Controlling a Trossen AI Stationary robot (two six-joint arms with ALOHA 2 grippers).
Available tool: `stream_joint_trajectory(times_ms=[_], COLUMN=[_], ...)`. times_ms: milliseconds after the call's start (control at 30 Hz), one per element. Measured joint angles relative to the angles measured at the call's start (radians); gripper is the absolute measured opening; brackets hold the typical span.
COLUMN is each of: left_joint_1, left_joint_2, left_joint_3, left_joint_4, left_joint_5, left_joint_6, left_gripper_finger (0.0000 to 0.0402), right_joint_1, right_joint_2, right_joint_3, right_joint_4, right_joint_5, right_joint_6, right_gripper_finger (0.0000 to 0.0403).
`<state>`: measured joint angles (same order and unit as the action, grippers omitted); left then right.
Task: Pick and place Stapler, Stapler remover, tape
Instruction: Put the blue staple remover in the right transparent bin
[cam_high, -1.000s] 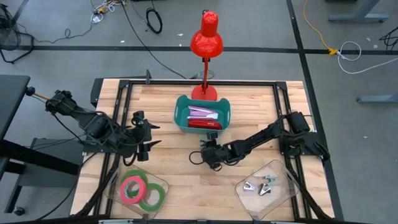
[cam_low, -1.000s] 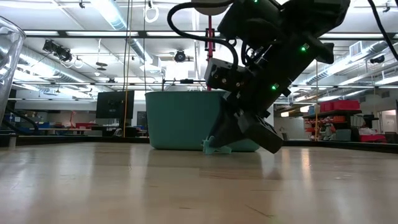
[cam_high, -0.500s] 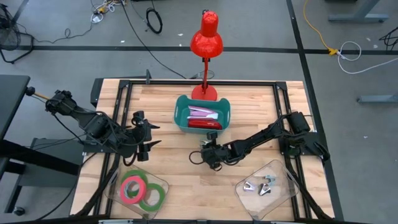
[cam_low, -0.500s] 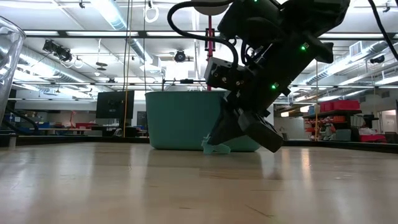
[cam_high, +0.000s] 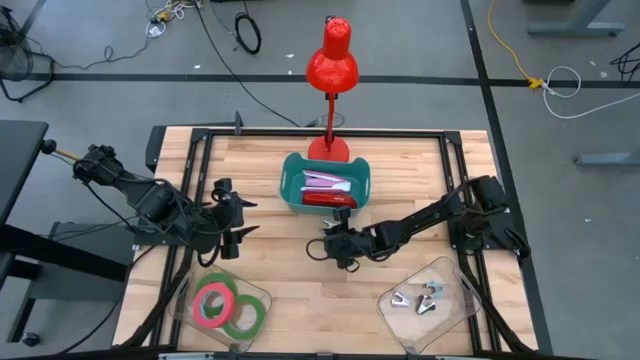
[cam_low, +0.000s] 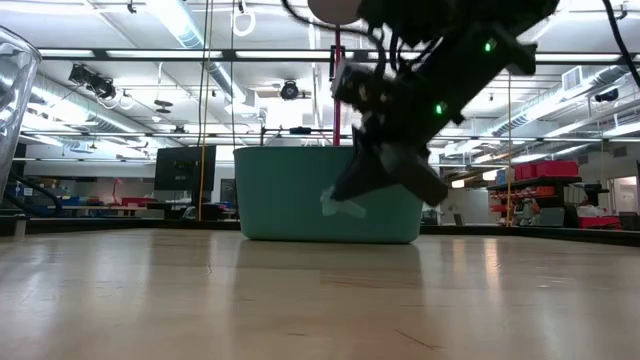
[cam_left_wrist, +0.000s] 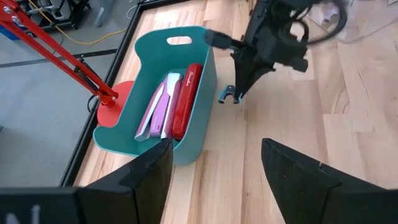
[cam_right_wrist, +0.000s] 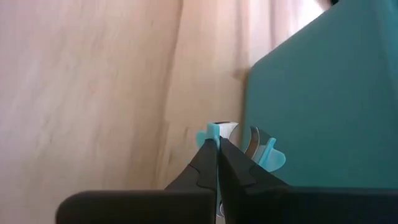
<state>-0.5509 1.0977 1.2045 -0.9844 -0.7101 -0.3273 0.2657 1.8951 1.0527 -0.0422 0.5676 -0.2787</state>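
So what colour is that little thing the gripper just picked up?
Light teal staple remover, seen best in the right wrist view.

Bare bench (cam_high: 280, 270) lies wide open between both arms; ahead, the teal bin (cam_high: 289, 186) and red lamp (cam_high: 331, 60) block the back edge.

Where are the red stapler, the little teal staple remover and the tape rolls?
Red stapler (cam_left_wrist: 185, 102): left wrist view, middle of its top.
Staple remover (cam_right_wrist: 271, 158): right wrist view, its teal wing.
Tape rolls (cam_high: 212, 303): high view, red-pink roll's band.

Right hand (cam_low: 345, 195) blurred; clear container (cam_low: 15, 80) cut off.
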Motion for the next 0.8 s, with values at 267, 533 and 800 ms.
stream_joint_trajectory(times_ms=[267,533,800], left_joint_1=[0.000,0.000,0.000], left_joint_2=[0.000,0.000,0.000], left_joint_3=[0.000,0.000,0.000], left_joint_4=[0.000,0.000,0.001], left_joint_5=[0.000,0.000,0.000], left_joint_6=[0.001,0.001,0.001], left_gripper_finger=[0.0248,0.0248,0.0248], right_joint_1=[0.027,0.073,0.122], right_joint_2=[-0.076,-0.116,-0.241], right_joint_3=[0.000,0.000,0.000], right_joint_4=[0.004,0.005,0.003], right_joint_5=[-0.001,-0.110,-0.274], right_joint_6=[0.000,0.010,0.093], right_gripper_finger=[0.0001,0.0001,0.0001])
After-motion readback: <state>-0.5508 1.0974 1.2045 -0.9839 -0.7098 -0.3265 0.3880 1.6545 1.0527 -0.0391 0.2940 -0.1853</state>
